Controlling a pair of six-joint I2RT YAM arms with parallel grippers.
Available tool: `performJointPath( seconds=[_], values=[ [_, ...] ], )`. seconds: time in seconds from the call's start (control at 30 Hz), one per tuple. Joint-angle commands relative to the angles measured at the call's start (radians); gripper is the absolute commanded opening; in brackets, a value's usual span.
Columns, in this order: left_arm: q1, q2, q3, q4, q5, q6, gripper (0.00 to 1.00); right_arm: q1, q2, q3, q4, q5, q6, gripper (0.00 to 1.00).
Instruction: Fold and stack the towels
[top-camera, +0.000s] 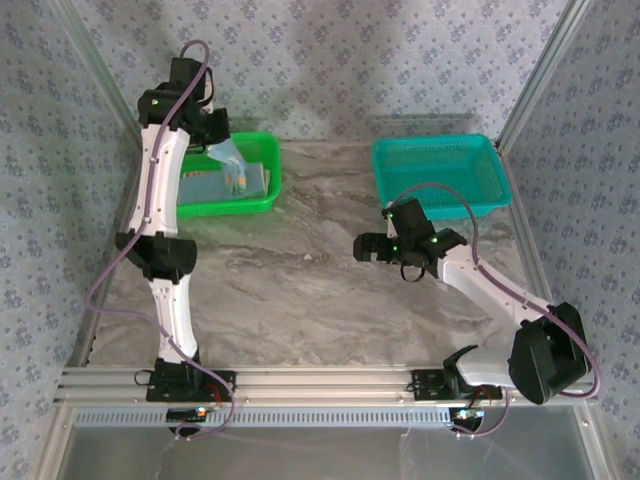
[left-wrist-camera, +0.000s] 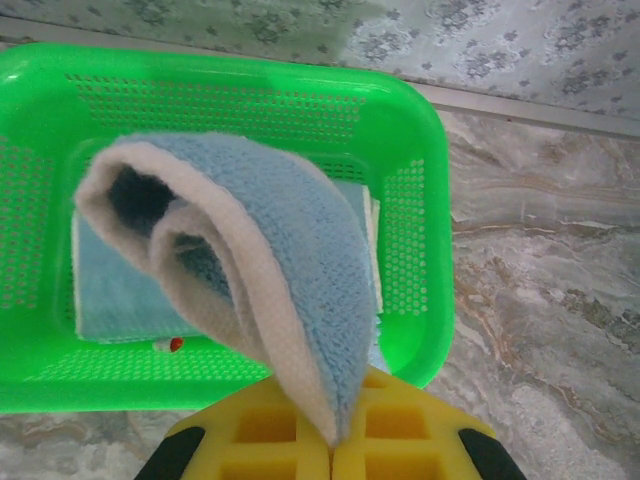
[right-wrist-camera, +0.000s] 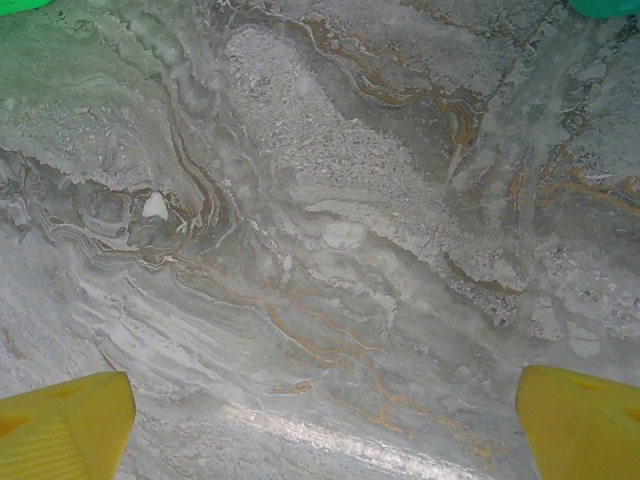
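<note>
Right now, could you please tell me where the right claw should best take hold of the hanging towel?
I'd pinch the towel by its free drooping end, from the right. The left claw clamps its other end above the basket, and that arm blocks the left side.

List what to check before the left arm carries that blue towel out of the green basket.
1. Left gripper shut on the light blue towel: ok.
2. Towel's hanging end above the rim of the green basket: cannot tell.
3. Second cloth lies flat in the basket, not snagged: ok.
4. Right gripper open, ready to help: ok.
5. Bare table beneath the right gripper for spreading: ok.
</note>
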Motion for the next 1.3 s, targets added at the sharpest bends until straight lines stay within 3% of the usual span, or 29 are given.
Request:
performJointPath(
  seconds=[0.0,0.6,1.27],
  values=[
    [-0.016,0.003,0.053,0.052,0.06,0.016,0.0,-0.008,-0.019,-0.01,-0.023,0.016,0.014,1.0],
    [-0.075,0.108,0.114,0.118,0.24,-0.077,0.0,-0.027,-0.01,-0.031,-0.021,0.009,0.018,1.0],
    [-0.064,0.115,0.134,0.134,0.288,-0.114,0.0,-0.035,0.028,-0.039,0.001,-0.017,0.016,1.0]
  ],
)
